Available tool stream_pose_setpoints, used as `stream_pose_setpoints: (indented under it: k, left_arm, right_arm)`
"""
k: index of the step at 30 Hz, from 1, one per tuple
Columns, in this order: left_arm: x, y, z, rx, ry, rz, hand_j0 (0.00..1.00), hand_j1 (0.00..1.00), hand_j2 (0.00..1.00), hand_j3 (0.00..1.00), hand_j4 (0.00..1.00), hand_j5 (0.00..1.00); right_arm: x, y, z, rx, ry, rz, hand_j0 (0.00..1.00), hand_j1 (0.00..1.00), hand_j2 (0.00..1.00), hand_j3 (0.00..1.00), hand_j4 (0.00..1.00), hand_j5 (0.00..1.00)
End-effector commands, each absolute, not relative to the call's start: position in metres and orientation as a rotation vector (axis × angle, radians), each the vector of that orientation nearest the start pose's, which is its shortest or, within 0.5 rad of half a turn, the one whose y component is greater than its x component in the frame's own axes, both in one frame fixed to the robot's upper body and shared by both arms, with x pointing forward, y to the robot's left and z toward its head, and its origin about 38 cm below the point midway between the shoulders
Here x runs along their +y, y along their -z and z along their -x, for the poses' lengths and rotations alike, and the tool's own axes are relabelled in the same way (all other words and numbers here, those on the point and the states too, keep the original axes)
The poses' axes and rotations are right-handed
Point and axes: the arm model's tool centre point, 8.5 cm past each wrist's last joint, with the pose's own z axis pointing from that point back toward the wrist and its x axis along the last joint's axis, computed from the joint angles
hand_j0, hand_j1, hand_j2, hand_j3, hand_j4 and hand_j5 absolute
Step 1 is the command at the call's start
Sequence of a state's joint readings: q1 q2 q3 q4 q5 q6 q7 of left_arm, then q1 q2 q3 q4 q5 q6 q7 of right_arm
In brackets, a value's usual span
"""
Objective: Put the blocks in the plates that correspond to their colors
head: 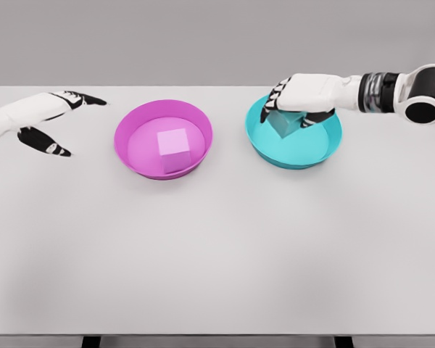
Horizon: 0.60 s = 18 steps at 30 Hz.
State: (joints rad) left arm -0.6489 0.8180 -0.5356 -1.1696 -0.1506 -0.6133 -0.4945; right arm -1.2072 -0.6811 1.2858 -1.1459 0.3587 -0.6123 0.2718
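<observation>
A pink block [174,143] lies inside the magenta plate [127,125] left of centre. Right of it stands the cyan plate [326,148]. A teal block [282,123] hangs tilted over the cyan plate's inside, with my right hand [290,109] curled around its top. The right arm reaches in from the right edge. My left hand [58,123] hovers over the table at the far left, fingers spread and empty, well apart from the magenta plate.
The white table [217,246] spreads wide in front of both plates. Its far edge runs just behind the plates.
</observation>
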Motion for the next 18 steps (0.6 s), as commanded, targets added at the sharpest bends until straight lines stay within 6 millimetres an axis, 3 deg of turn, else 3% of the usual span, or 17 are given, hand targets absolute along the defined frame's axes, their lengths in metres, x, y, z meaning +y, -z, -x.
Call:
stream_pose_setpoints:
  k: [1, 8, 9, 10, 11, 18]
  left_arm:
    - [0.387, -0.221, -0.46, -1.491, 1.648, -0.364, 1.0, 1.0, 1.0, 1.0, 1.0, 1.0]
    - [0.392, -0.216, -0.46, -1.471, 1.638, -0.362, 1.0, 1.0, 1.0, 1.0, 1.0, 1.0]
    - [0.392, -0.216, -0.46, -1.469, 1.639, -0.363, 1.0, 1.0, 1.0, 1.0, 1.0, 1.0]
    - [0.392, -0.216, -0.46, -1.469, 1.639, -0.363, 1.0, 1.0, 1.0, 1.0, 1.0, 1.0]
    - [0.392, -0.216, -0.46, -1.468, 1.64, -0.362, 1.0, 1.0, 1.0, 1.0, 1.0, 1.0]
    - [0.39, -0.215, -0.46, -1.472, 1.64, -0.358, 1.0, 1.0, 1.0, 1.0, 1.0, 1.0]
  right_arm:
    - [-0.235, -0.246, -0.515, 1.831, 3.001, -0.622, 0.7, 0.7, 0.7, 0.7, 0.7, 0.7]
    - [-0.232, -0.233, -0.526, 1.816, 3.048, -0.636, 0.73, 0.73, 0.73, 0.73, 0.73, 0.73]
    - [-0.232, -0.233, -0.527, 1.811, 3.048, -0.64, 0.79, 0.79, 0.79, 0.79, 0.79, 0.79]
    - [-0.233, -0.233, -0.527, 1.813, 3.049, -0.641, 0.97, 0.97, 0.97, 0.97, 0.97, 0.97]
    - [-0.234, -0.232, -0.526, 1.81, 3.052, -0.642, 1.0, 1.0, 1.0, 1.0, 1.0, 1.0]
    - [-0.236, -0.232, -0.526, 1.813, 3.055, -0.643, 1.0, 1.0, 1.0, 1.0, 1.0, 1.0]
